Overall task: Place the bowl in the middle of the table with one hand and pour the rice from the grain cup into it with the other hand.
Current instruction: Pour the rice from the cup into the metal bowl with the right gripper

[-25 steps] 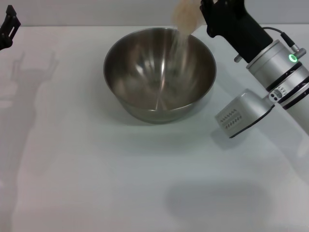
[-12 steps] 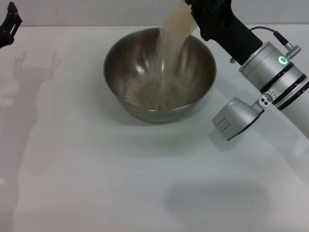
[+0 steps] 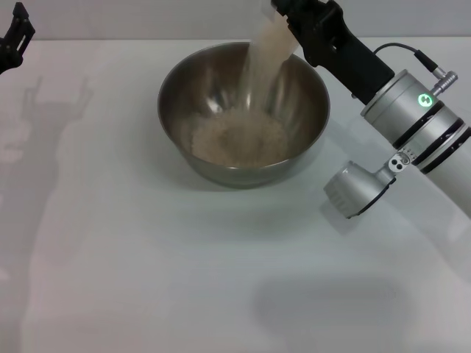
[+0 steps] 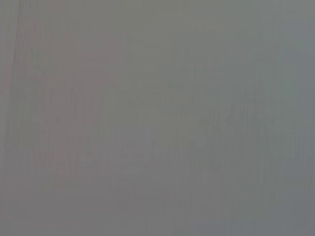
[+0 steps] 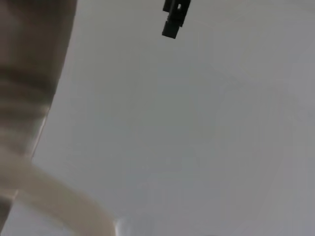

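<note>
Jaws first: the right gripper (image 3: 288,16) is clamped on the grain cup (image 3: 274,22), up at the far rim of the bowl (image 3: 176,95). You can't see the fingertips cleanly since the cup and the black gripper body overlap at the top edge of the head view, but the cup is tipped hard over and being carried, so I'd call it pinched tight. The cup's mouth points down and into the bowl, and a stream of rice (image 3: 266,62) runs from it to the pile already inside.

The left gripper (image 3: 13,40) is way off at the far left corner of the head view, well apart from everything, hanging above the table (image 3: 147,279) and doing nothing. I can't tell whether its fingers are spread or closed from here; only a bit of black shows. The left wrist view is just a flat grey blur, no help at all. In the right wrist view there's a small black bit far off that's probably that same left gripper (image 5: 173,17), plus a pale curved edge up close that I can't identify with any confidence.

Progress: the bowl sits roughly mid-table, a bit toward the far side, so the placing part looks done. Pouring is well underway, with a decent mound covering the bowl's bottom. What's left is emptying the cup; how much is still in there I can't see.
</note>
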You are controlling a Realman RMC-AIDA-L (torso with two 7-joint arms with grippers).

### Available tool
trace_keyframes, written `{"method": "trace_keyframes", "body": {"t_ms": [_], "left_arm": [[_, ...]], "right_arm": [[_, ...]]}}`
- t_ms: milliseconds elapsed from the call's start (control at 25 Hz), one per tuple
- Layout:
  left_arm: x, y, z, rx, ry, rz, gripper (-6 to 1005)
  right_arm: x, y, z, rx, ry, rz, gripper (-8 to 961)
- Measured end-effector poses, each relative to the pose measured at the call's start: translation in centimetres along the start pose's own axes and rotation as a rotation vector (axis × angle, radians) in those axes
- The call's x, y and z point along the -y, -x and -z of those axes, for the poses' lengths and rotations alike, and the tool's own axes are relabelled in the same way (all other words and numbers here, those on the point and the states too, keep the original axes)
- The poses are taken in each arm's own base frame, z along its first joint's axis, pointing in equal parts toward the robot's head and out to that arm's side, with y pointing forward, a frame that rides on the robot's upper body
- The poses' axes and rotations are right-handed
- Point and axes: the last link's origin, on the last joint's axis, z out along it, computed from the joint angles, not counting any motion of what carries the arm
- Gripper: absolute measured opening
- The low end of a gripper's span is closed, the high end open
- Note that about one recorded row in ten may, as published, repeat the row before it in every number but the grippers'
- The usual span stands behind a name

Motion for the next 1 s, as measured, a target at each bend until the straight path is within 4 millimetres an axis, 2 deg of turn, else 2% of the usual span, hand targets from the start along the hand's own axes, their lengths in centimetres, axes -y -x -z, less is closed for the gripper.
{"method": "trace_keyframes", "body": {"t_ms": [480, 1000], "left_arm": [[0.1, 0.0, 0.0, -0.001, 0.000, -0.001, 856], [0.2, -0.1, 0.0, -0.003, -0.002, -0.004, 856]], "right_arm": [[0.1, 0.5, 0.0, 0.027, -0.010, 0.074, 9], [0.1, 1.1, -0.2, -0.002, -0.002, 0.014, 8]]}}
